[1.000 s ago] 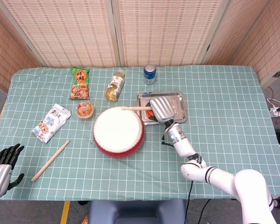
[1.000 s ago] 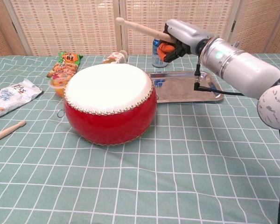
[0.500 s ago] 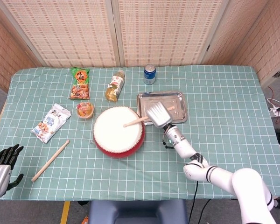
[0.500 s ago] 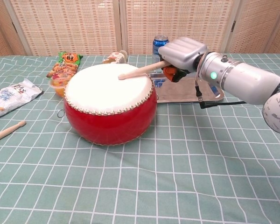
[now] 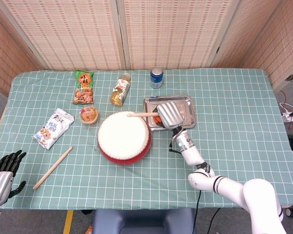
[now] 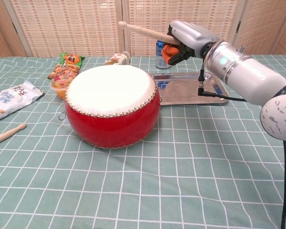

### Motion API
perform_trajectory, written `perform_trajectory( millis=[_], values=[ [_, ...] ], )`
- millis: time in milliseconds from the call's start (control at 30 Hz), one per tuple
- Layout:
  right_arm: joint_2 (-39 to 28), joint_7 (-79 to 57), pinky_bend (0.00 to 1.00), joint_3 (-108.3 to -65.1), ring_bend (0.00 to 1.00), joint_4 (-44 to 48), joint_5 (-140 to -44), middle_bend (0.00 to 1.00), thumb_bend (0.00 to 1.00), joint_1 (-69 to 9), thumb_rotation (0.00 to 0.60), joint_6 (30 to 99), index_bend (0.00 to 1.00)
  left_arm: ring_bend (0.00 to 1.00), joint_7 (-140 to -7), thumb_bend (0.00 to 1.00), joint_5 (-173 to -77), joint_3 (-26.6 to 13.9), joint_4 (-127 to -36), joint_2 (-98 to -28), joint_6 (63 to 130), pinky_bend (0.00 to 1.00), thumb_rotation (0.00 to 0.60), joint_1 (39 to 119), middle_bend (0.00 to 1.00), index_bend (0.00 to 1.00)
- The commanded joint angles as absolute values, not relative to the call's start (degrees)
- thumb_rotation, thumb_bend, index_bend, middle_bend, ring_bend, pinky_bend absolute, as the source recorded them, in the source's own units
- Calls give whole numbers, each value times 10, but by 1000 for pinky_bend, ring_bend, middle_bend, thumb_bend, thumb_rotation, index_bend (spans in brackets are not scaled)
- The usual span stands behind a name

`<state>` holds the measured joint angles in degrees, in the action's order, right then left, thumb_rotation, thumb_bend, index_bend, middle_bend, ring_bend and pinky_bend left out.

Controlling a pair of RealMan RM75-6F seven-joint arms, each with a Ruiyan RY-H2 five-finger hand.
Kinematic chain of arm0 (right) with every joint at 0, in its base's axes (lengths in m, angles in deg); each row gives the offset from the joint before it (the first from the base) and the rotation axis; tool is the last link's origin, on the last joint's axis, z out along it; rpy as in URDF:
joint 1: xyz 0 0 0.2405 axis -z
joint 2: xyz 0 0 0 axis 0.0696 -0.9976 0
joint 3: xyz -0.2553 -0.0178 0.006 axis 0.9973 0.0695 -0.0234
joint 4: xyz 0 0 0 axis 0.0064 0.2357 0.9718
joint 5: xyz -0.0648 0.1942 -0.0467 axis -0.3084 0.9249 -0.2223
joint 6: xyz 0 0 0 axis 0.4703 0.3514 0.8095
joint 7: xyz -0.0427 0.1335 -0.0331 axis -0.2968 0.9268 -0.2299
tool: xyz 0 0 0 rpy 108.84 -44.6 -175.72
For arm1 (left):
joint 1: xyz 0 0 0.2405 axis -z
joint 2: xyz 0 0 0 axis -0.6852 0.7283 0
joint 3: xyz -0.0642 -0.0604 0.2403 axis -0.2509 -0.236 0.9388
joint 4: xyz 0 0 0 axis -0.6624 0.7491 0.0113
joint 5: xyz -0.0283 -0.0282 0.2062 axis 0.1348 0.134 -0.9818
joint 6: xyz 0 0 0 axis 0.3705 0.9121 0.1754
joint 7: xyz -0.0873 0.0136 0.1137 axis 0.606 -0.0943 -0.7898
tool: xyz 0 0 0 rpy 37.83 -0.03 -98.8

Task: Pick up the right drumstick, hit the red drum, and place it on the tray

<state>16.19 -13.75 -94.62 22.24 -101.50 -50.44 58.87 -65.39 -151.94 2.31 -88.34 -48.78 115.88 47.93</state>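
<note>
A desk [image 5: 234,122] under a green checked cloth carries the red drum [image 6: 112,107]. The right drumstick [image 6: 145,32] is grasped by the right hand [image 6: 188,38] and held raised, its long axis reaching from the hand toward the drum. The tray [image 6: 214,93] lies directly beneath that hand, behind the drum.

Tray [image 5: 186,103] right of drum [image 5: 124,136]

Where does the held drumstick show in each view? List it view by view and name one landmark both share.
Head view: the drumstick lies level over the far edge of the red drum, gripped by the right hand.
Chest view: the drumstick slants high above the drum, top centre.
Shared landmark: the blue can.
</note>
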Motion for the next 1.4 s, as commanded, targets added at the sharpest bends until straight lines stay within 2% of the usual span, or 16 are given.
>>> perform_trajectory(
  millis=[33,267,433,567,833,1000,1100,1200,1400],
  values=[
    [161,-263,1000,-899,1000,252,-1052,1000,597,-519,600,566,1000,0,-655,261,-1518,23,-884,-488,1159,25,600,479,0,0],
    [164,-345,1000,-878,1000,267,-1058,1000,579,-529,600,540,1000,0,-656,261,-1515,24,-886,-486,1158,26,600,477,0,0],
    [170,-262,1000,-919,1000,254,-1038,1000,570,-511,600,585,1000,0,-657,261,-1514,23,-885,-487,1157,25,600,477,0,0],
    [156,-221,1000,-942,1000,255,-1018,1000,563,-502,600,585,1000,0,-657,262,-1515,23,-885,-486,1157,25,600,478,0,0],
    [126,-227,1000,-958,1000,264,-933,1000,539,-493,600,480,1000,0,-664,261,-1518,22,-894,-485,1157,25,600,481,0,0],
    [141,-211,1000,-953,981,320,-913,988,506,-499,600,426,1000,0,-673,262,-1517,23,-902,-482,1155,25,600,481,0,0],
    [162,-184,997,-951,922,368,-915,947,489,-508,600,403,1000,0,-676,261,-1513,23,-906,-480,1153,25,600,480,0,0],
    [183,-156,944,-951,843,418,-920,888,467,-523,600,375,978,0,-680,263,-1512,22,-910,-478,1152,25,600,481,0,0],
    [223,-105,794,-955,668,507,-927,734,417,-550,600,332,815,0,-686,261,-1508,22,-916,-476,1149,25,600,481,0,0]
  ],
)
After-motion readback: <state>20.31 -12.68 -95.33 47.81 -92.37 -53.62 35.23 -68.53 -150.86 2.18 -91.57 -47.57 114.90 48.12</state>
